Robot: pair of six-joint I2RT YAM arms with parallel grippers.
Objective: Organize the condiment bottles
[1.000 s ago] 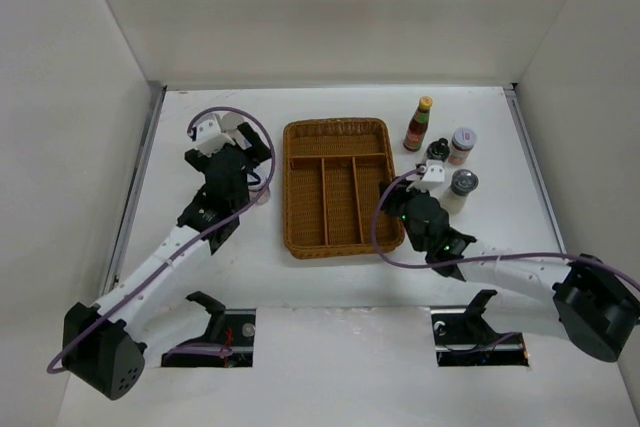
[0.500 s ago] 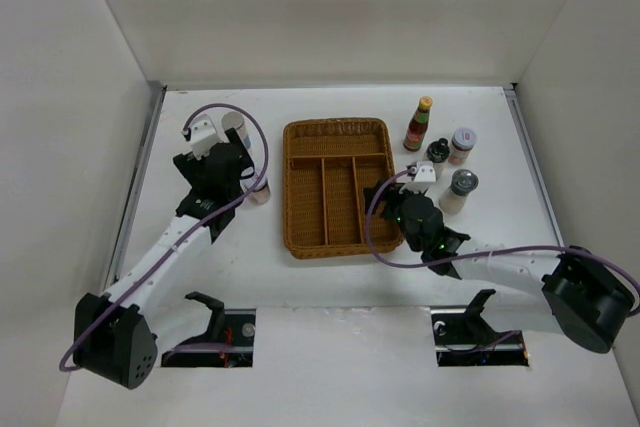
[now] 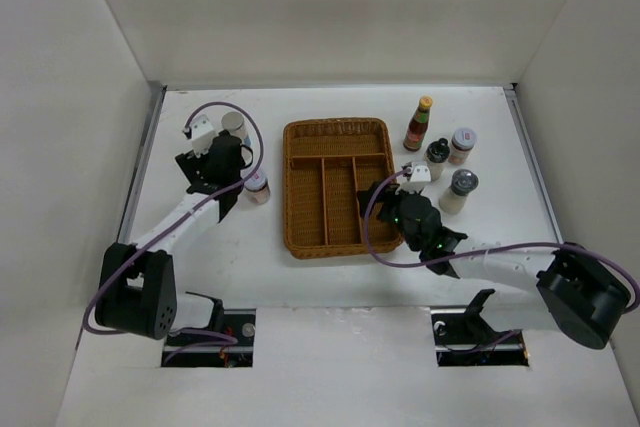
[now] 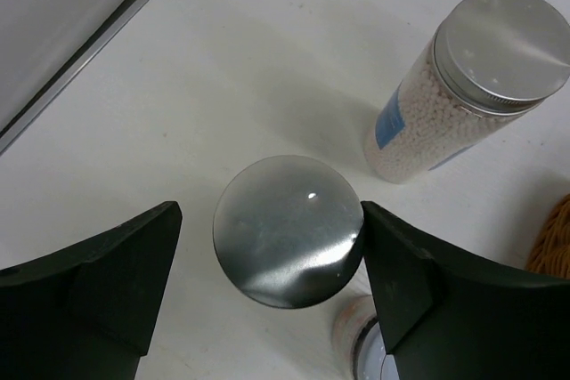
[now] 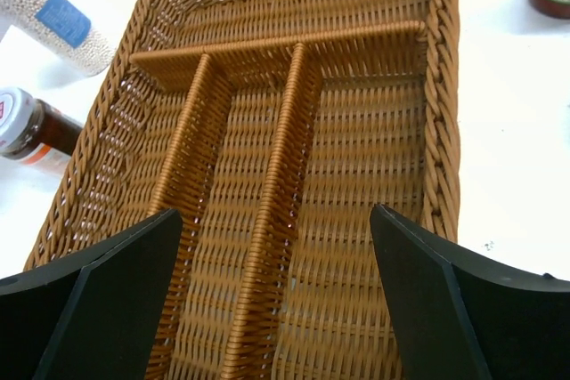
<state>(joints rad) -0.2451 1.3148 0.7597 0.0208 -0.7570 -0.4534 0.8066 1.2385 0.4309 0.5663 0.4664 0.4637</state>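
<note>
Plain white walls (image 3: pixel 330 17) around a white table (image 3: pixel 330 282), soft even light.

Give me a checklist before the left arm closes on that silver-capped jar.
1. Silver-capped jar between the left fingers: ok.
2. Jar centred: not ok, it sits close against one finger with a gap at the other.
3. Jar upright: ok, its cap faces the camera.
4. Bead jar clear of the fingers: ok, it stands apart.
5. Small bottle beside one finger: cannot tell, mostly hidden.
6. Wicker tray free to receive it: compartments ok, bare; but the right fingers hang open above it, probably in the way.
</note>
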